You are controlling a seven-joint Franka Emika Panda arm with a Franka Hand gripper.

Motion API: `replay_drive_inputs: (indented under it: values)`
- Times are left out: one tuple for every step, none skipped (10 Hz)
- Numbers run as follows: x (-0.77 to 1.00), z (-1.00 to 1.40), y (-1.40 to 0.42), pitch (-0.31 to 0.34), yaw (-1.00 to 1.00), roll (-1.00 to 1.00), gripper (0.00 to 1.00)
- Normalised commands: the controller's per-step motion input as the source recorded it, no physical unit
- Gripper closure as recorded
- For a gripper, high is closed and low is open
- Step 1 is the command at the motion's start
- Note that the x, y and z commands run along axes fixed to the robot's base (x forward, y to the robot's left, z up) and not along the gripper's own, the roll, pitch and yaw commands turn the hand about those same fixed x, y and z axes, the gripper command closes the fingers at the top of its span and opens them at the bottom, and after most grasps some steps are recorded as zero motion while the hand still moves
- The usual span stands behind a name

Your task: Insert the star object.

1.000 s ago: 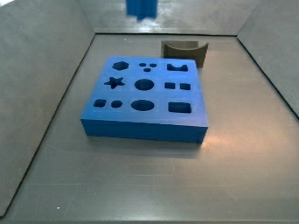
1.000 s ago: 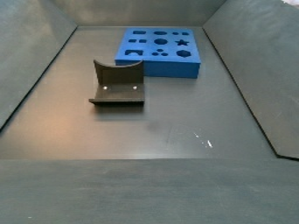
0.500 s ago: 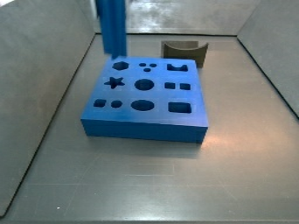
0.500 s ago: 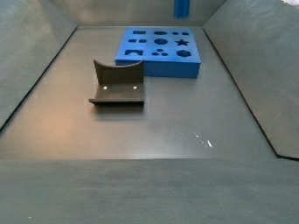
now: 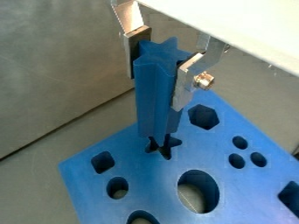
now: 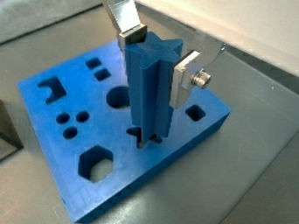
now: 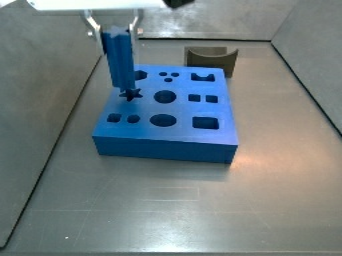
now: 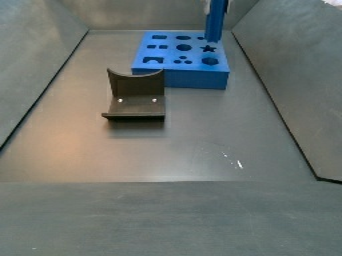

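Observation:
The star object (image 5: pixel 156 101) is a tall blue star-section peg held upright between my gripper's (image 5: pixel 162 59) silver fingers (image 5: pixel 135 45), which are shut on its upper part. It also shows in the other wrist view (image 6: pixel 149 92), where the gripper (image 6: pixel 159 56) clamps it the same way. Its lower end stands right at the star-shaped hole (image 5: pixel 163 148) of the wide blue block (image 7: pixel 174 125). In a side view the gripper (image 7: pixel 115 28) holds the peg (image 7: pixel 119 62) over the block's left side. In another side view the peg (image 8: pixel 214 20) stands over the block (image 8: pixel 185 60); only the gripper's fingertips are in view there.
A dark grey curved piece (image 7: pixel 210 58) sits behind the block, and shows nearer the middle of the floor in a side view (image 8: pixel 134 96). Grey walls (image 7: pixel 54 110) enclose the floor. The block has several other shaped holes, such as a large round one (image 5: pixel 198 189).
The gripper has come down with the peg and moved over the block's left side. The peg's lower end now sits at the star-shaped hole.

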Motion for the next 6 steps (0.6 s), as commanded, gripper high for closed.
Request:
replay_drive_inputs:
  values:
    - [0.00,-0.33,0.21,0.000,0.00,0.00,1.00]
    - [0.00,-0.28,0.14,0.000,0.00,0.00,1.00]
    - [0.23,-0.34,0.04,0.043,0.07,0.00,1.00]
    - [0.31,-0.33,0.00,0.079,0.03,0.00,1.00]
    - [0.38,-0.32,-0.01,0.094,0.00,0.00,1.00]
    - [0.37,-0.39,0.00,0.081,0.00,0.00,1.00]
